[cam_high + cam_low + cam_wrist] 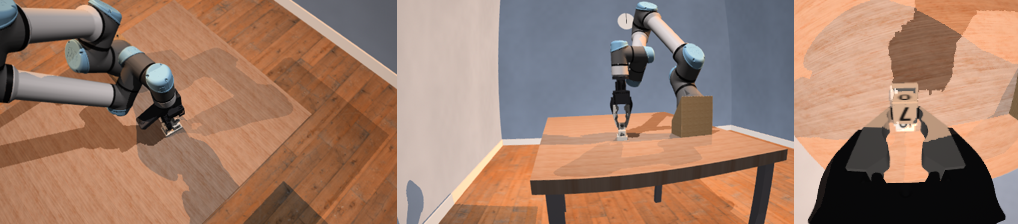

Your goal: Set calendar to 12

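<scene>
The small white calendar (622, 136) stands near the middle of the wooden table, and shows in the overhead view (172, 129) under the wrist. My gripper (622, 127) points straight down onto it. In the wrist view my gripper (904, 107) is shut on a white digit cube (905, 114) whose top face shows what looks like a 7. A second white face with a 0 (904, 95) lies just beyond it, touching it. The tray and the month's name are mostly hidden by the fingers. I cannot tell whether the held cube rests in the tray or is raised.
A brown box (693, 115) stands on the table at the arm's base, right of the calendar. The table's front edge (655, 177) is well in front of the calendar; its right edge shows in the overhead view (270, 153).
</scene>
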You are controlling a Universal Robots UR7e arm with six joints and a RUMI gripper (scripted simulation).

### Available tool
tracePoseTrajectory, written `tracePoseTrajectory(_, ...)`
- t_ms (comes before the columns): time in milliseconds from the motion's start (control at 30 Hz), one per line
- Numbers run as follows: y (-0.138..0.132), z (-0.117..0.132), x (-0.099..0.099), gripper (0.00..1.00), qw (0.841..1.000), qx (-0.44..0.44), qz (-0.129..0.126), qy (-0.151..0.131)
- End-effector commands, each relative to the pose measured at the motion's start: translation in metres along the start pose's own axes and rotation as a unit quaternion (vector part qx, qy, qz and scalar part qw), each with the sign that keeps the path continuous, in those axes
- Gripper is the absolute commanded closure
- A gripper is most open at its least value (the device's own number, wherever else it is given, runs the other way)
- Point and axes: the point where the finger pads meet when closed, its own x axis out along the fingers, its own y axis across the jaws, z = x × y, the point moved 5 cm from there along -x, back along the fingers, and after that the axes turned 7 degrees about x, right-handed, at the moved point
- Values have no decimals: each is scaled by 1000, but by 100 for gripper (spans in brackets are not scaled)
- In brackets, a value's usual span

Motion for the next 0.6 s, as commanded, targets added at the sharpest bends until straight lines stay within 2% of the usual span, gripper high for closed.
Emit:
tracePoseTrajectory(0, 0, 0, 4, 89, 1000, 0, -1, 0)
tracePoseTrajectory(567, 0, 0, 15, 89, 1000, 0, -1, 0)
